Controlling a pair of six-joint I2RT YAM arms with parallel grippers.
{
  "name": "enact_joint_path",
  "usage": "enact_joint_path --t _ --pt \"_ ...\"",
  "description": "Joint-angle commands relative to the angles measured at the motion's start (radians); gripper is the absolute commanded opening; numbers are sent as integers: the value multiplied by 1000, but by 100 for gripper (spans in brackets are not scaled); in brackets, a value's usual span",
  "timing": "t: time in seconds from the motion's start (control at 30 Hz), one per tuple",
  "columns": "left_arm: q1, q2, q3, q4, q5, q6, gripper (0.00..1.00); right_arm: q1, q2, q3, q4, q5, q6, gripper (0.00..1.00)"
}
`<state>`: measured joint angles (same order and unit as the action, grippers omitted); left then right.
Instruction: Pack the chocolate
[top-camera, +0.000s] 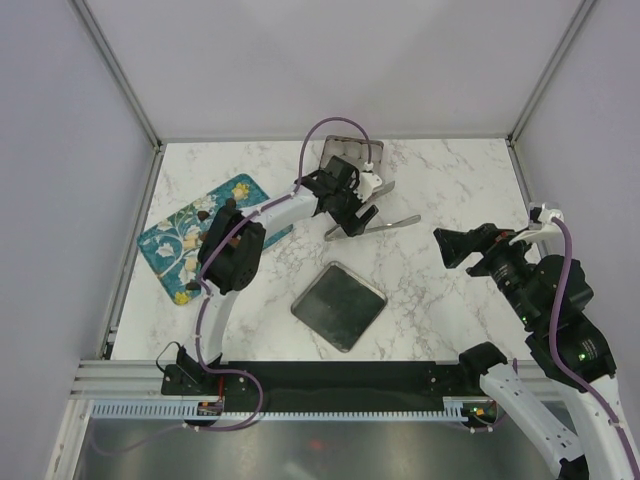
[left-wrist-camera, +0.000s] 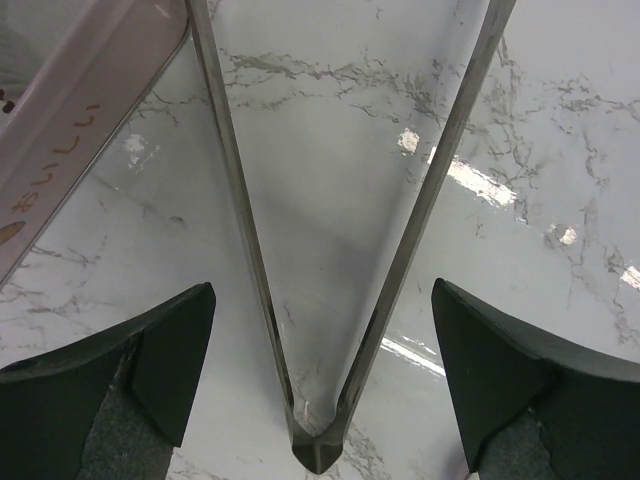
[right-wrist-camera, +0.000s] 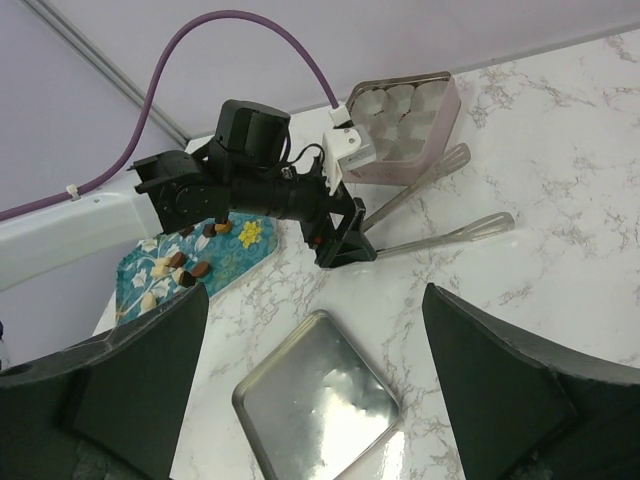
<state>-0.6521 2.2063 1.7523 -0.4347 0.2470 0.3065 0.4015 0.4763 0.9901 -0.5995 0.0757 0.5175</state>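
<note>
Marble-veined tabletop (top-camera: 450, 180) carries the chocolate (right-wrist-camera: 185, 268), small brown and pale pieces lying on a teal floral tray (top-camera: 165, 250) by its left edge. The left fingers (left-wrist-camera: 150, 380) stand wide apart, straddling the hinged end of metal tongs (left-wrist-camera: 425, 210) without clamping them. The tongs lie flat beside a square tin (right-wrist-camera: 445, 110) of paper cups (right-wrist-camera: 395, 110) near the far edge. The right fingers (right-wrist-camera: 520, 400) are also apart and empty, above the right side. A flat metal pan (top-camera: 338, 305) lies toward the near edge.

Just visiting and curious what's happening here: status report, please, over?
Left gripper open, straddling tongs on table. Right gripper open, empty. Chocolate on floral tray, unpacked. No obstruction seen.
</note>
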Motion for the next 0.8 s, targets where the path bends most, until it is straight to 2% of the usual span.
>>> enact_joint_path --t 0.0,0.27,0.4,0.6,0.77 --pt "-4 30 52 -4 40 91 96 -1 8 36 17 6 -22 96" --pt "-6 133 101 -27 37 100 95 -1 18 33 20 10 -25 96" --pt "-6 155 113 -38 38 95 90 0 19 33 18 19 -28 96" --pt "-9 118 76 -42 41 75 78 0 19 25 20 32 -34 96" --pt "-14 41 15 -38 43 30 74 0 22 19 26 24 -31 96"
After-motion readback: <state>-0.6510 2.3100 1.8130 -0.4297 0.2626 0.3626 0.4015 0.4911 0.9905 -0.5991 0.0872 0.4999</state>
